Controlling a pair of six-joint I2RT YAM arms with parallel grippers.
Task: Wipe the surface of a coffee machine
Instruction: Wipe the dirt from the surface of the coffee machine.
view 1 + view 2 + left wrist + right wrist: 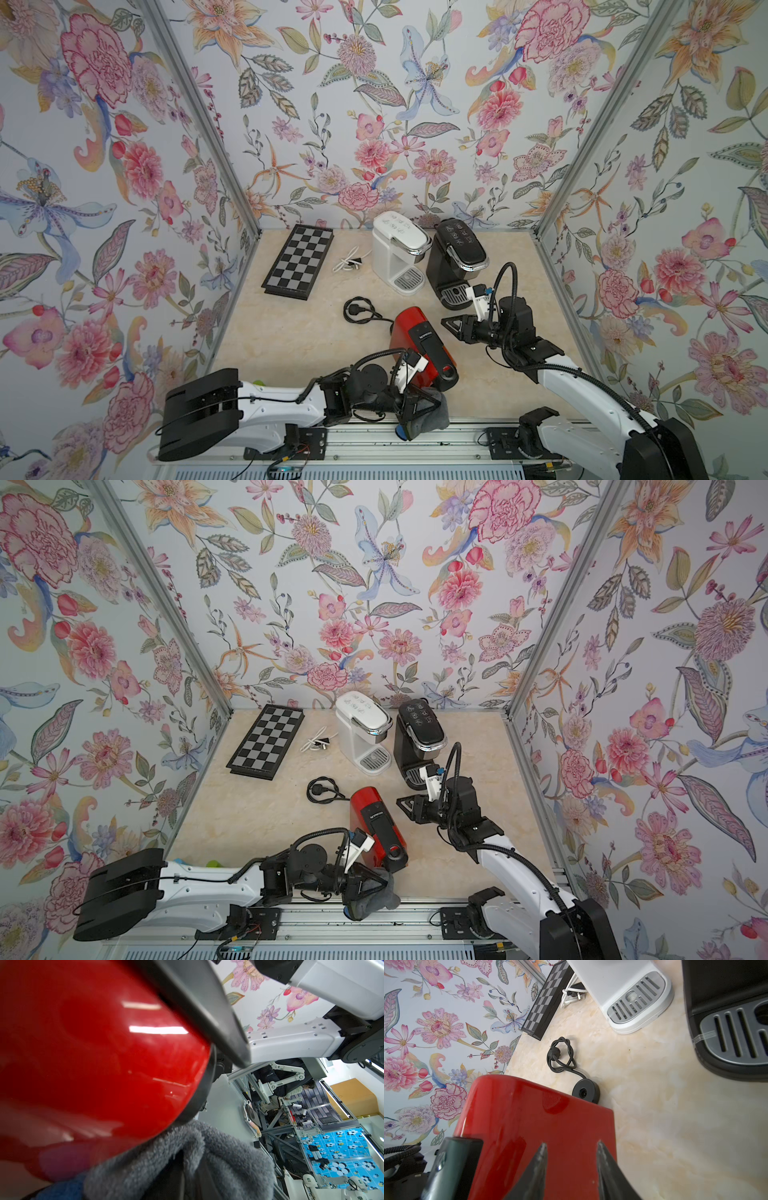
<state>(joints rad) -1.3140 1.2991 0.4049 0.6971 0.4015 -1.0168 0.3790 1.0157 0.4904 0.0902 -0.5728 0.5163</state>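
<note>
Left gripper (pixel 415 409) clamps grey cloth (pixel 439 409) at six o'clock of red Nespresso machine (pixel 404 332); right gripper (pixel 571 1144), at two o'clock, stands narrowly open.

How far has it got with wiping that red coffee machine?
Done: the left gripper is shut on a grey cloth. In hand: the cloth appears pressed against the red coffee machine at its front end, with the open right gripper close by its side. Left: unclear; nothing visible shows how much surface has been wiped.
</note>
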